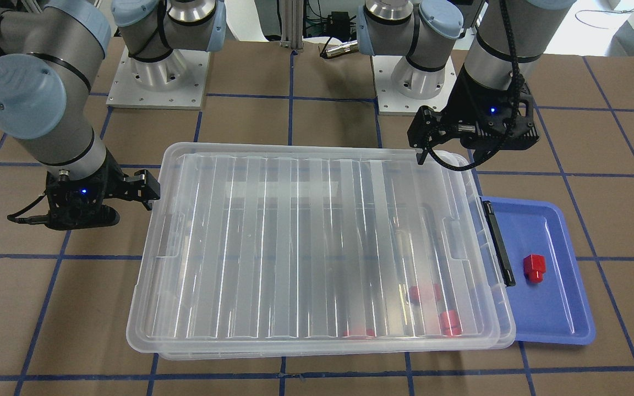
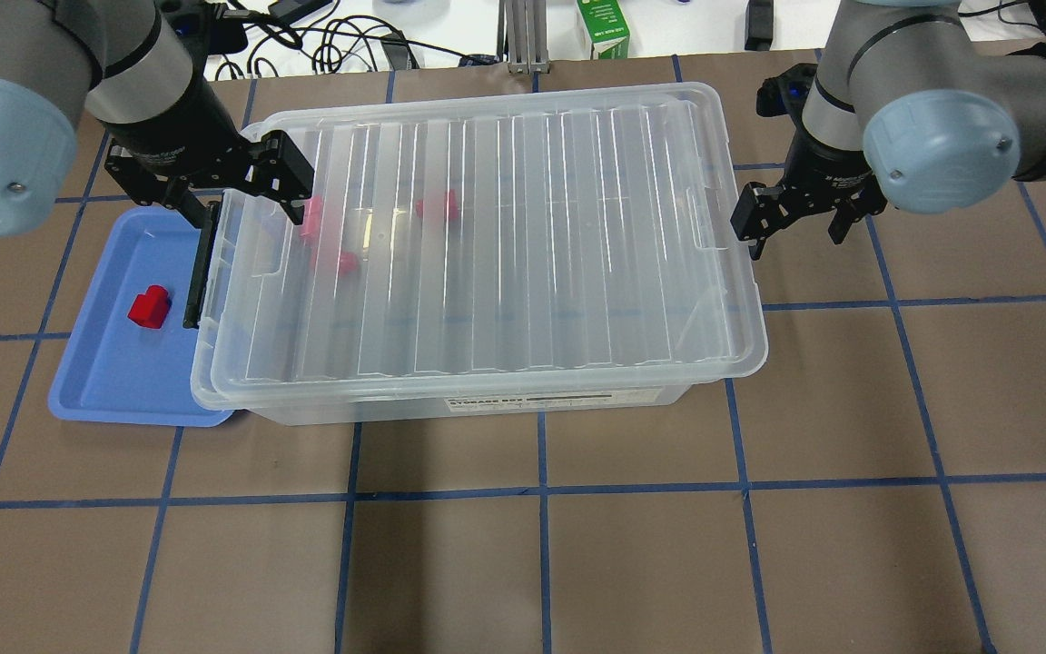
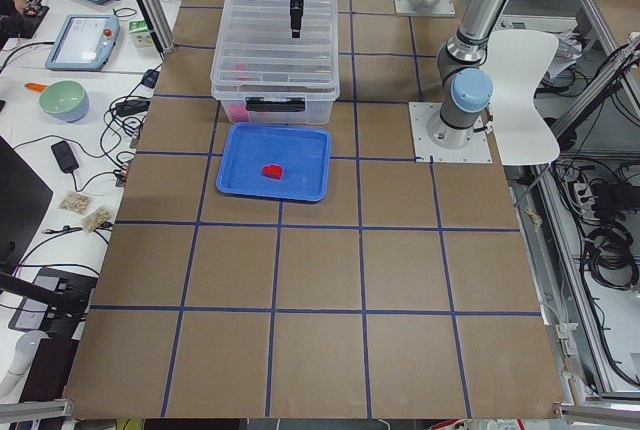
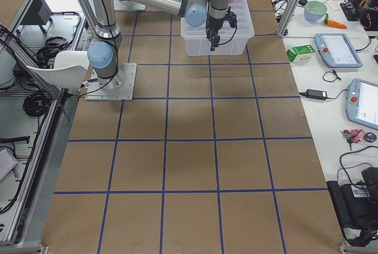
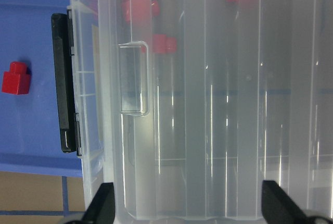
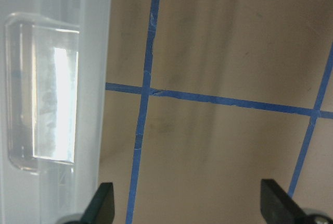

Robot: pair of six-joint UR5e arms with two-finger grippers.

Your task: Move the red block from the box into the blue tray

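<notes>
The box (image 2: 505,254) is a clear bin with its ribbed lid (image 1: 295,247) lying on it and a black latch (image 2: 201,272) at the end by the blue tray (image 2: 114,381). One red block (image 2: 149,307) lies in the tray, also in the front view (image 1: 533,268) and the left wrist view (image 5: 16,78). Three more red blocks (image 2: 437,207) show blurred through the lid near that end. My left gripper (image 2: 246,195) is open and empty above the latch end of the lid. My right gripper (image 2: 794,222) is open and empty just beside the box's opposite end, over the table.
The lid overhangs the tray's near rim (image 1: 509,330). A green carton (image 2: 603,27) and cables lie beyond the table's far edge. The arm bases (image 1: 157,77) stand behind the box. A side table holds tablets (image 3: 90,40) and a bowl.
</notes>
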